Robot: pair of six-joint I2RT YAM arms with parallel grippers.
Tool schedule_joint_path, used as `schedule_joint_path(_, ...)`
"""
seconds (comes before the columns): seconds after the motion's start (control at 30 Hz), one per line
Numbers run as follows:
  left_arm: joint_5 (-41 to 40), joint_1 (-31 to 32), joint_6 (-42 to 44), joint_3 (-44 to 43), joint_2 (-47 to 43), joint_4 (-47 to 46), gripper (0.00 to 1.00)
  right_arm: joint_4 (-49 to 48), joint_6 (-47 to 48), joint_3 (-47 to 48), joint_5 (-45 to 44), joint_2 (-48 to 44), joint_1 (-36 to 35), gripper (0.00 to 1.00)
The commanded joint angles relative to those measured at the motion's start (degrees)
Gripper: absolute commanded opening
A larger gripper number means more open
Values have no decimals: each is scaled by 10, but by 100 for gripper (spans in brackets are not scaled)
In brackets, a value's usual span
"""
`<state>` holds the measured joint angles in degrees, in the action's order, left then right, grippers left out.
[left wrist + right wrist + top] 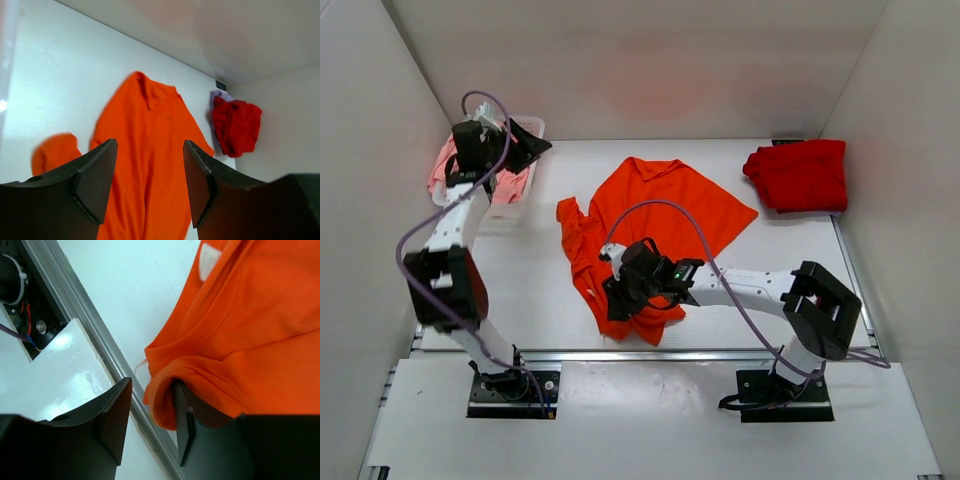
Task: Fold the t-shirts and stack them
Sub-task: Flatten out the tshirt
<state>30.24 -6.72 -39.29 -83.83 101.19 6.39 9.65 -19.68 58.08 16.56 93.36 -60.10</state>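
The bright orange t-shirt point(665, 200) lies spread and rumpled in the middle of the table; it also shows in the left wrist view point(145, 145) and the right wrist view point(250, 330). The darker red t-shirt point(800, 175) lies bunched at the far right, also seen in the left wrist view point(236, 125). The pale pink t-shirt point(442, 165) sits in the basket. My right gripper point(617, 300) point(151, 384) is open at the orange shirt's near hem, which drapes over one finger. My left gripper point(542, 141) point(150, 147) is open and empty above the basket.
A white mesh basket point(512, 208) stands at the far left under my left arm. A metal rail point(100, 340) runs along the table's near edge, just below my right gripper. White walls enclose the table on three sides.
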Motion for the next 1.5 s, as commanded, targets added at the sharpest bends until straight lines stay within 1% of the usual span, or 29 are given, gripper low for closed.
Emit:
schedule_joint_path(0.0, 33, 28, 34, 106, -140, 1, 65, -36, 21, 3, -13, -51, 31, 36)
schedule_joint_path(0.03, 29, 45, 39, 167, -161, 2, 66, -32, 11, -8, -22, -60, 58, 37)
schedule_joint_path(0.07, 10, 56, 53, 223, -210, 16, 65, -33, 2, -28, -41, -87, 75, 37)
schedule_joint_path(0.1, -8, 87, 66, 254, -249, 22, 66, -32, 1, -51, -50, -112, 113, 39)
schedule_joint_path(0.17, -35, 140, 78, 354, -303, 36, 67, -28, -10, -85, -49, -145, 215, 40)
schedule_joint_path(0.2, -51, 154, 76, 380, -327, 38, 67, -31, -12, -108, -42, -162, 242, 40)
schedule_joint_path(0.23, -61, 172, 74, 427, -336, 32, 66, -36, -3, -118, -36, -169, 293, 41)
schedule_joint_path(0.27, -71, 193, 69, 464, -343, 22, 66, -44, 5, -128, -26, -173, 346, 45)
schedule_joint_path(0.3, -69, 199, 68, 493, -337, 15, 65, -44, 17, -133, -21, -172, 370, 45)
schedule_joint_path(0.37, -85, 223, 70, 515, -314, 7, 64, -43, 37, -128, 1, -157, 449, 43)
schedule_joint_path(0.43, -100, 231, 76, 522, -274, 0, 63, -27, 53, -95, 21, -102, 491, 39)
schedule_joint_path(0.47, -105, 236, 77, 520, -265, 1, 63, -24, 64, -86, 23, -91, 510, 38)
schedule_joint_path(0.5, -112, 236, 83, 516, -244, 0, 62, -15, 75, -69, 25, -64, 513, 31)
schedule_joint_path(0.63, -149, 232, 98, 488, -202, 3, 61, -24, 82, -33, -1, -1, 523, 25)
schedule_joint_path(0.67, -156, 228, 102, 482, -196, 11, 61, -27, 82, -31, -1, 8, 524, 21)
schedule_joint_path(0.7, -163, 227, 105, 472, -185, 9, 61, -27, 82, -16, -1, 26, 525, 20)
schedule_joint_path(0.77, -173, 229, 106, 453, -156, 6, 61, -8, 80, 6, -9, 55, 532, 14)
schedule_joint_path(0.83, -191, 232, 119, 411, -121, 23, 62, 27, 78, 39, -21, 81, 537, 1)
schedule_joint_path(0.87, -196, 235, 129, 402, -95, 31, 61, 45, 77, 47, -34, 87, 536, 1)
schedule_joint_path(0.93, -201, 235, 141, 342, -53, 59, 61, 59, 76, 46, -56, 87, 532, 0)
schedule_joint_path(0.97, -203, 231, 148, 329, -29, 63, 60, 61, 69, 35, -72, 82, 537, 0)
schedule_joint_path(1.17, -214, 195, 157, 171, 73, 107, 60, 141, 63, 26, -94, 82, 542, 0)
schedule_joint_path(1.23, -214, 181, 165, 72, 114, 144, 60, 147, 58, 11, -91, 75, 539, 0)
schedule_joint_path(1.27, -221, 180, 173, 14, 151, 157, 59, 152, 54, 0, -90, 71, 534, 0)
schedule_joint_path(1.3, -218, 174, 181, -20, 189, 189, 60, 156, 56, -9, -86, 70, 530, 0)
schedule_joint_path(1.33, -221, 176, 189, -89, 210, 227, 59, 157, 47, -17, -85, 67, 518, 0)
schedule_joint_path(1.37, -224, 176, 199, -159, 249, 244, 60, 162, 47, -27, -81, 57, 517, 0)
schedule_joint_path(1.4, -225, 175, 200, -193, 284, 273, 60, 164, 42, -36, -84, 53, 512, 0)
schedule_joint_path(1.47, -229, 181, 215, -320, 333, 322, 60, 169, 33, -60, -80, 38, 502, 0)
